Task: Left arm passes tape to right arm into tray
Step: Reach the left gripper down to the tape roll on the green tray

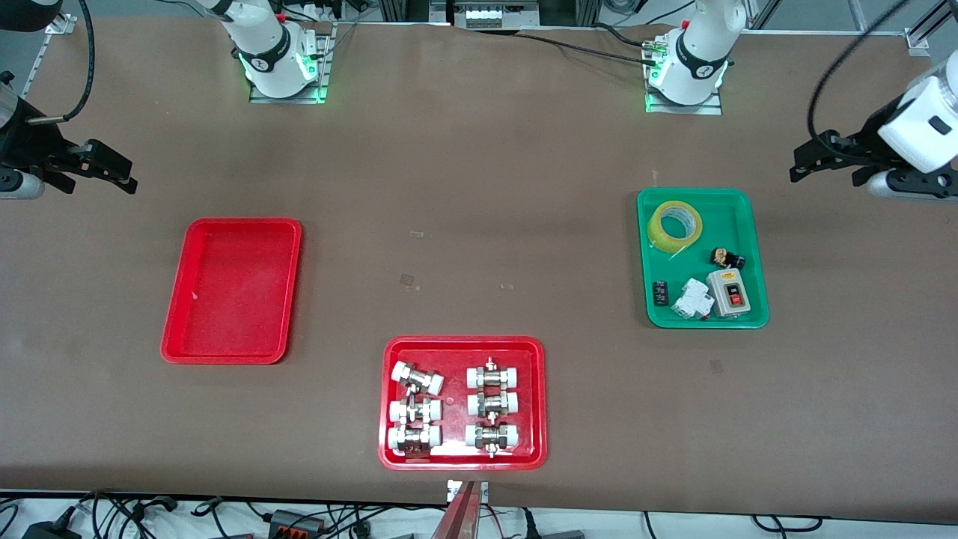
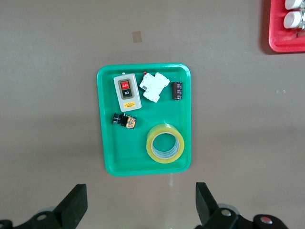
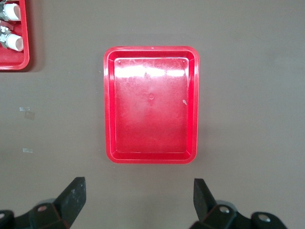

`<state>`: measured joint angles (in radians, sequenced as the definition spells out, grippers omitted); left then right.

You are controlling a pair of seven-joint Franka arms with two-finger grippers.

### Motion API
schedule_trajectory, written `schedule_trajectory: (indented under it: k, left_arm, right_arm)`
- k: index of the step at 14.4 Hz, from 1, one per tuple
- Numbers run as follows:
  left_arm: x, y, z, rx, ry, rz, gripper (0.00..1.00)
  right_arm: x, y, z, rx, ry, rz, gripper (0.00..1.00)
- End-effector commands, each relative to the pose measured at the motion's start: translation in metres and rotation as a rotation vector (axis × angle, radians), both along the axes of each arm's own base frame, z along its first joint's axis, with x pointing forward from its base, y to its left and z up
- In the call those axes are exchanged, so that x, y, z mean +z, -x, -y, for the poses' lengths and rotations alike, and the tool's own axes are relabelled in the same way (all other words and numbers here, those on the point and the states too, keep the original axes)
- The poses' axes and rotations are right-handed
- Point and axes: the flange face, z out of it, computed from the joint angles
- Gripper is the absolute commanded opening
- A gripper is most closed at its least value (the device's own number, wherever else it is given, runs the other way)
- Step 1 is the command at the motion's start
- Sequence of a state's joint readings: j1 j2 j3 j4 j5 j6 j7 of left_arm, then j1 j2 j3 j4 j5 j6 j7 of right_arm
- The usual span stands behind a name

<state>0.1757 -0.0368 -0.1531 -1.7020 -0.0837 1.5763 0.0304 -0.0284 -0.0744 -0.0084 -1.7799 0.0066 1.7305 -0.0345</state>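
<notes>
The yellow tape [image 1: 675, 226] lay flat in the green tray [image 1: 752, 247] toward the left arm's end of the table (sharing it with a switch box [image 1: 728, 292] and a white breaker [image 1: 692, 299]). The left gripper [image 1: 808, 163] hung wide open and empty. The right gripper [image 1: 112, 171] hung likewise near the plain red tray [image 1: 176, 299].

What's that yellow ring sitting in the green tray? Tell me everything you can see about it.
It is a roll of yellow tape, glossy and slightly see-through, with a whitish inner core and an open hole in the middle. It lies flat on the floor of the green tray, in the corner nearest the robots' bases, apart from the small electrical parts there. Nothing grips it.
</notes>
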Motion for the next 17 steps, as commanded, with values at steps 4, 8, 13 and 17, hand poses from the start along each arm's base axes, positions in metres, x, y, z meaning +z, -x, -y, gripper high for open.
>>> schedule_trajectory:
  k: [4, 8, 13, 17]
  left_arm:
    - [-0.077, -0.033, -0.044, 0.068, 0.05, -0.096, 1.0]
    - [-0.155, -0.024, -0.045, 0.081, 0.052, -0.16, 1.0]
    - [-0.265, 0.034, -0.023, 0.079, 0.027, -0.158, 1.0]
    - [-0.327, 0.036, -0.002, 0.056, 0.04, -0.168, 1.0]
  right_arm:
    - [0.006, 0.0, -0.002, 0.008, -0.002, -0.002, 1.0]
    - [0.008, 0.0, -0.003, 0.006, -0.008, 0.003, 1.0]
    - [0.009, -0.002, -0.004, 0.007, -0.011, 0.002, 1.0]
    - [0.008, -0.003, -0.003, 0.007, -0.011, 0.002, 1.0]
